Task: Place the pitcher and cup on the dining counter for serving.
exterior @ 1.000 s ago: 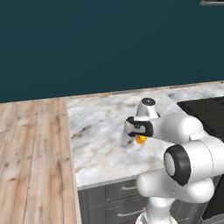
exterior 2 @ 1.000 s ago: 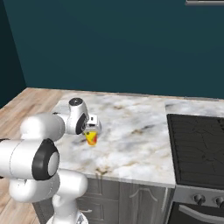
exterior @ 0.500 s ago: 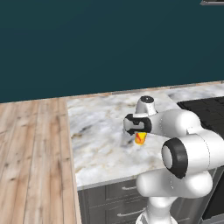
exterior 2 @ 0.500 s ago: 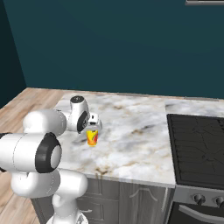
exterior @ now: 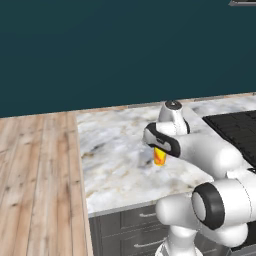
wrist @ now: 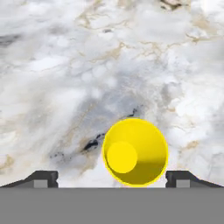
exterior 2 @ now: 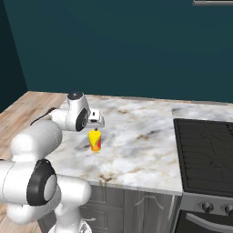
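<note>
Dark teal wall backs the left base view, where the marble desk (exterior: pixel 115 150) meets a wood plank surface (exterior: pixel 40 170) at nine o'clock. The cup (exterior: pixel 159 156) stands upright on the desk, just under the hand (exterior: pixel 159 145), with a black stovetop (exterior: pixel 235 127) at three o'clock.

From the right base view, the yellow cup (exterior 2: pixel 94 139) sits on the marble at six o'clock of the hand (exterior 2: pixel 96 123), stovetop (exterior 2: pixel 205 154) well apart at three o'clock.

Looking down in the hand view, the cup (wrist: pixel 135 152) shows its open mouth between the two fingertips (wrist: pixel 43 178), which stand wide apart and clear of its rim, gripping nothing.
</note>
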Motion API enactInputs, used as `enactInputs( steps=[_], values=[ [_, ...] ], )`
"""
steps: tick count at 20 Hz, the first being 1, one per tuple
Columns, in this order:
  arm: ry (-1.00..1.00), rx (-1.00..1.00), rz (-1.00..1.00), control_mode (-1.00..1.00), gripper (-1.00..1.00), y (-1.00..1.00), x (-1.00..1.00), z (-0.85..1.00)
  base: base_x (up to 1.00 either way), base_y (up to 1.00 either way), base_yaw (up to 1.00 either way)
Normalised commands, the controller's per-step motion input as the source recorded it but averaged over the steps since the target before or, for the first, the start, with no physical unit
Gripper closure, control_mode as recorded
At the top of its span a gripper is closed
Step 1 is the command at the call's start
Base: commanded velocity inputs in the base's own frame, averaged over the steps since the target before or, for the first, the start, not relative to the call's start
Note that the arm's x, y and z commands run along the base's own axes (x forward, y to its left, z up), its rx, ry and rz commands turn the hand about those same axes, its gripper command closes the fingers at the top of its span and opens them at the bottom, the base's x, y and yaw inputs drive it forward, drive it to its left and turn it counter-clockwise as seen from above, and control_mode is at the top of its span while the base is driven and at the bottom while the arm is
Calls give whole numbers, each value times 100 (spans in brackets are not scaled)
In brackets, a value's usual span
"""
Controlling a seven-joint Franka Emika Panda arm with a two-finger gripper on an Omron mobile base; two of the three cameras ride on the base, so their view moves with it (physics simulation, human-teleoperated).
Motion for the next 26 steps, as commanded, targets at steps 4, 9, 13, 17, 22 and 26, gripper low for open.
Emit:
enactInputs(
  steps=[4, 9, 13, 17, 22, 26],
  values=[
    [-22, -1, -4, -100, -100, 0, -55, 91, 0, 0, 0],
    [-19, 0, -5, -100, -100, 0, -63, 84, 0, 0, 0],
    [-19, 0, -1, -100, -100, 0, -64, 68, 0, 0, 0],
    [-18, 0, 0, -100, -100, 0, -57, 50, 0, 0, 0],
    [-7, 0, 0, -100, -100, 0, -24, 3, 0, 0, 0],
    [0, 0, 0, -100, -100, 0, 0, 0, 0, 0, 0]
  ],
)
